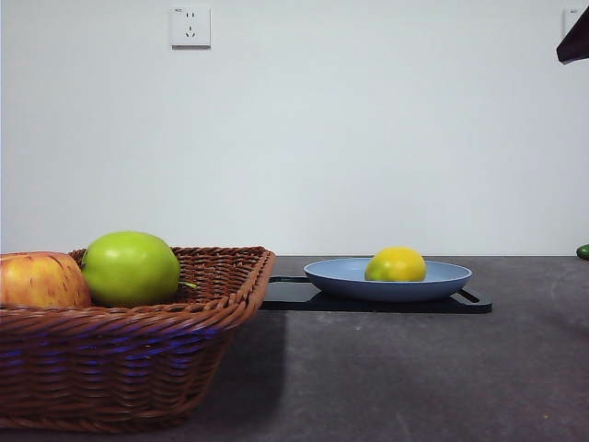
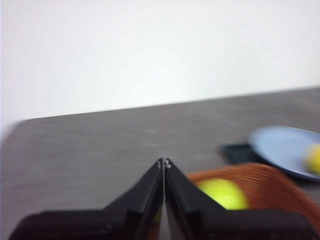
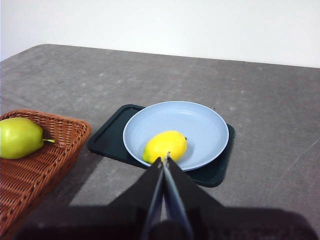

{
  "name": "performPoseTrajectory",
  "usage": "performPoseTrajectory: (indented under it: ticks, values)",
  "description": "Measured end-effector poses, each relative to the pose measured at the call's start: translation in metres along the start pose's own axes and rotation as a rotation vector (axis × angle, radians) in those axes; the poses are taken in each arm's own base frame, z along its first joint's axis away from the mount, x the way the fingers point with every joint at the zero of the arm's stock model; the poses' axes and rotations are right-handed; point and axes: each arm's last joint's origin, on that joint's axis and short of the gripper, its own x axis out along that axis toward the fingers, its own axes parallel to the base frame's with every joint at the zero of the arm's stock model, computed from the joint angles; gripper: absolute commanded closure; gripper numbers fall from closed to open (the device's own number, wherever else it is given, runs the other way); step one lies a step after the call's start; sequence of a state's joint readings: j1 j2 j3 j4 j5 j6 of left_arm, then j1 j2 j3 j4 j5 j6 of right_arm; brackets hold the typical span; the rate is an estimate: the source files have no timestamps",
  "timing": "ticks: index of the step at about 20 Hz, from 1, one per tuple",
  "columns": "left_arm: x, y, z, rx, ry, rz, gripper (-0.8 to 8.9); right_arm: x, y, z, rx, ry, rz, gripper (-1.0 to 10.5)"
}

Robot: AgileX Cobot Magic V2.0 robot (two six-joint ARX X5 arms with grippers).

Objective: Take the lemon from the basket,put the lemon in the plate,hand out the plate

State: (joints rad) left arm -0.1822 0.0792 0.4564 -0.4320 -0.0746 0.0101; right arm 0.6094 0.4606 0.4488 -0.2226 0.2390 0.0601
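The right hand point(image 3: 164, 159) hangs above the tabletop point(image 1: 414, 368) with its two black jaws pressed together and nothing between them. In its wrist view the tips point forward, nearly level, toward the lemon point(image 3: 165, 146), which lies apart from them in the plate point(image 3: 200, 125). In the front view this arm shows only as a dark tip point(image 1: 574, 39) at the top right corner.

The lemon point(image 1: 396, 264) sits inside the plate point(image 1: 442, 279), resting on the light blue inner face, toward the side nearer the basket point(image 1: 129, 368). The plate stands on a flat black tray point(image 1: 304, 296), whose edges show at its left, right and near side, right of the basket and farther back on the tabletop.

The left hand point(image 2: 164, 162) is also closed tight and empty, its jaws meeting at the tips. It is raised over the near end of the basket point(image 2: 272, 182); its view is blurred, but the wicker rim, a green apple point(image 2: 224, 193), the plate point(image 2: 282, 150) and the lemon point(image 2: 314, 158) can be made out beyond it.

The basket stands at the near left, well apart from the lemon. A green apple point(image 1: 131, 268) lies in it, touching a red-yellow apple point(image 1: 41, 281) on its left. A white socket point(image 1: 190, 26) is on the far wall.
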Motion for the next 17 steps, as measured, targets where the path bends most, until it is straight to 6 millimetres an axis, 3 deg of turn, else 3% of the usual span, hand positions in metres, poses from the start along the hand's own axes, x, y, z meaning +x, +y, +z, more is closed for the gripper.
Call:
performPoseTrajectory:
  ticks: [5, 6, 17]
  values:
    - [0.006, 0.009, -0.021, 0.002, 0.016, 0.188, 8.05, 0.0, 0.0, 0.0, 0.0, 0.0, 0.0, 9.4]
    - [0.041, 0.012, -0.107, -0.048, 0.113, 0.114, 8.05, 0.0, 0.0, 0.0, 0.0, 0.0, 0.0, 9.4]
    - [0.041, 0.012, -0.111, -0.056, 0.126, 0.114, 8.05, 0.0, 0.0, 0.0, 0.0, 0.0, 0.0, 9.4]
